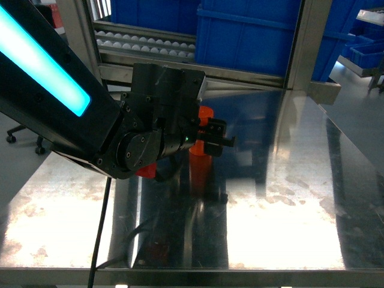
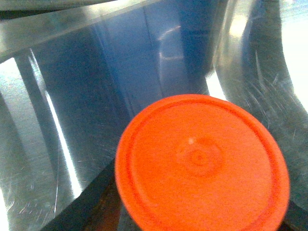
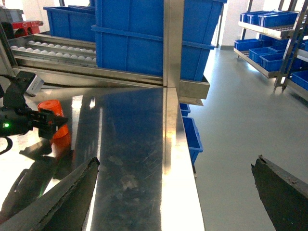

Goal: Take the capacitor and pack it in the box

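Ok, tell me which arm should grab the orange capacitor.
Left. Its pincer is already at the orange capacitor on the steel table; the right pincer hangs open, well away from it.

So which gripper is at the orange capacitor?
The left gripper, right at the capacitor; the right gripper hangs open by the table edge, nothing between its fingers.
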Motion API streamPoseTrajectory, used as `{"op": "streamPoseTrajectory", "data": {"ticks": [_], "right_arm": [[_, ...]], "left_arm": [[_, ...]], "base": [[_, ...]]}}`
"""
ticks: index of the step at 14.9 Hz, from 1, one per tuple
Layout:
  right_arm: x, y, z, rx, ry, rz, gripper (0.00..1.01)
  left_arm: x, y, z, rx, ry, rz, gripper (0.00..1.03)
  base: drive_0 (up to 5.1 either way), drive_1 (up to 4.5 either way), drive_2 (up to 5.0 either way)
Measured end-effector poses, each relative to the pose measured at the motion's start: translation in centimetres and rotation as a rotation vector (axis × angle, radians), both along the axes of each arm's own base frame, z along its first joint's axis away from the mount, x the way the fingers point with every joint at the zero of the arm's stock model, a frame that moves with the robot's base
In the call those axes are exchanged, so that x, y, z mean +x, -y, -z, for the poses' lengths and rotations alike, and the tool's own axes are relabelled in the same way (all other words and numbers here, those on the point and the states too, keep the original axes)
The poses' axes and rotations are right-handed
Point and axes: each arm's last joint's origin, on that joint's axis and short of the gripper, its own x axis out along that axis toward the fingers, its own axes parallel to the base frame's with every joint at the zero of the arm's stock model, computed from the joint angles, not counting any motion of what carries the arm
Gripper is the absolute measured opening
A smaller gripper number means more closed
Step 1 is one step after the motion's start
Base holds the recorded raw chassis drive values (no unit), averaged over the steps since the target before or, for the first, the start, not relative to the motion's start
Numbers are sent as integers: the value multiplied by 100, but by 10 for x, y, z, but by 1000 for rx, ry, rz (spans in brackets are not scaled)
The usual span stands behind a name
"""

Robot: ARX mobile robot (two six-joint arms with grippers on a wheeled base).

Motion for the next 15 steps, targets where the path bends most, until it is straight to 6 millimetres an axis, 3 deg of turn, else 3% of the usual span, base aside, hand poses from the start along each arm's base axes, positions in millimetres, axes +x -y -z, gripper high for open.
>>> {"op": "streamPoseTrajectory", "data": {"ticks": [2,5,7,8,9,10,12,15], "right_arm": [[0,0,0,0,0,0,98],[0,0,0,0,0,0,98],[0,0,0,0,0,0,98],[0,0,0,0,0,0,98],[0,0,0,0,0,0,98],[0,0,0,0,0,0,98],[0,0,0,0,0,0,98],[0,0,0,0,0,0,98]], "left_arm": [[0,0,1,0,-7,9,46],[-11,-10,-7,-20,-12,-13,45],[-24,-27,-38,-51,46,-32,45],[-36,-43,-61,-74,91,-53,45],[-69,-75,-97,-113,206,-78,45],[-91,-93,-109,-120,260,-93,45],[-134,-116,-117,-125,332,-115,45],[-176,-129,-117,-129,342,-125,45]], "base": [[0,0,0],[0,0,0],[0,0,0],[0,0,0],[0,0,0],[0,0,0],[0,0,0],[0,0,0]]}}
